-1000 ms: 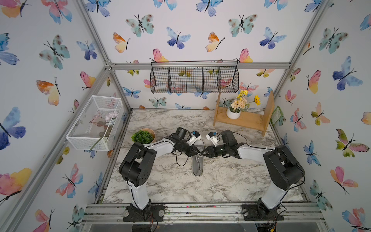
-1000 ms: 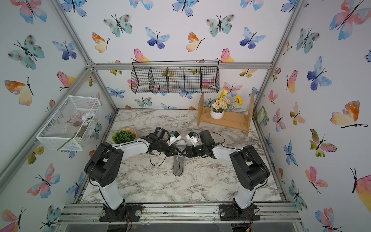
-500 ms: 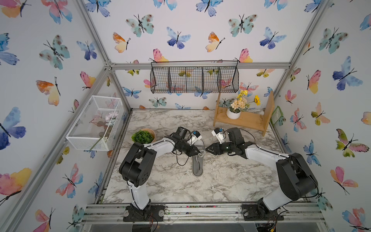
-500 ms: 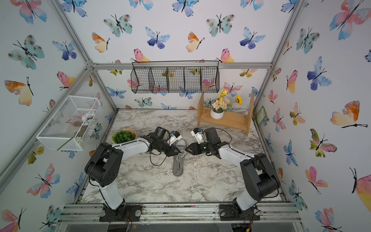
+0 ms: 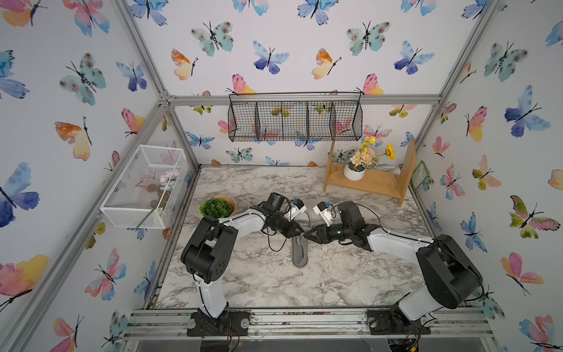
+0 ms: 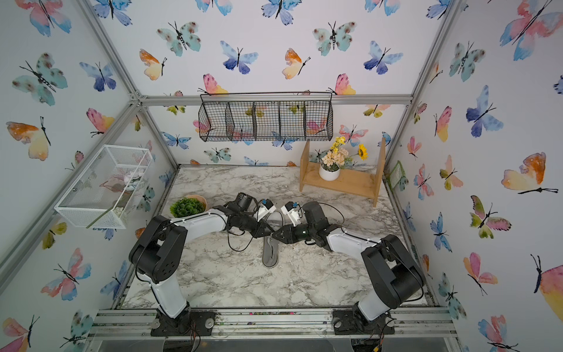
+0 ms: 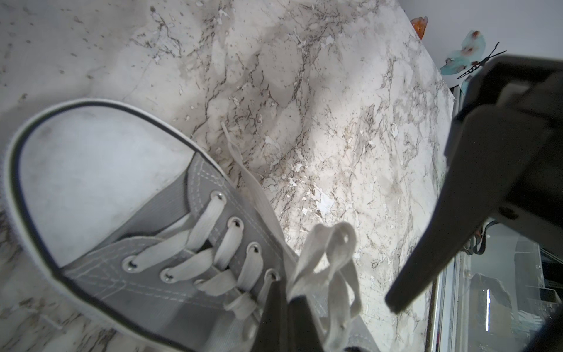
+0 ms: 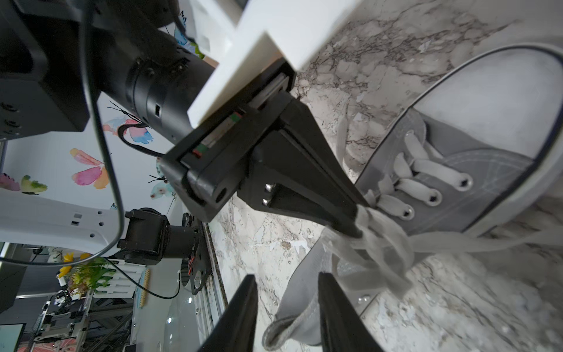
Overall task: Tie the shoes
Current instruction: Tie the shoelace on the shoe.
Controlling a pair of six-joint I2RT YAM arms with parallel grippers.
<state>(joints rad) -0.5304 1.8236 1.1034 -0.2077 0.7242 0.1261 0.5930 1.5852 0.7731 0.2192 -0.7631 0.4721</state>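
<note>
The shoes are a single grey canvas sneaker (image 5: 300, 253) (image 6: 269, 253) with a white toe cap, lying mid-table with the toe toward the back. My left gripper (image 5: 301, 234) (image 7: 289, 297) is shut on a loop of white lace (image 7: 329, 243) over the eyelets. In the right wrist view its black fingers (image 8: 350, 219) pinch the bunched lace (image 8: 384, 240) above the sneaker (image 8: 475, 158). My right gripper (image 5: 307, 237) (image 8: 286, 292) faces it almost tip to tip, open, with marble and the edge of the grey tongue (image 8: 300, 304) showing in the gap. A free lace end (image 8: 487, 243) trails across the table.
A potted green plant (image 5: 217, 207) stands behind the left arm. A wooden shelf (image 5: 374, 184) with a flower pot sits at the back right. A black wire basket (image 5: 295, 122) and a white mesh box (image 5: 143, 186) hang on the walls. A black cable (image 5: 274, 243) loops beside the sneaker.
The right arm swung its elbow out to the right, drew back, then brought its gripper in again to the left gripper's tip. Its jaws have narrowed a little. The left gripper held still.
</note>
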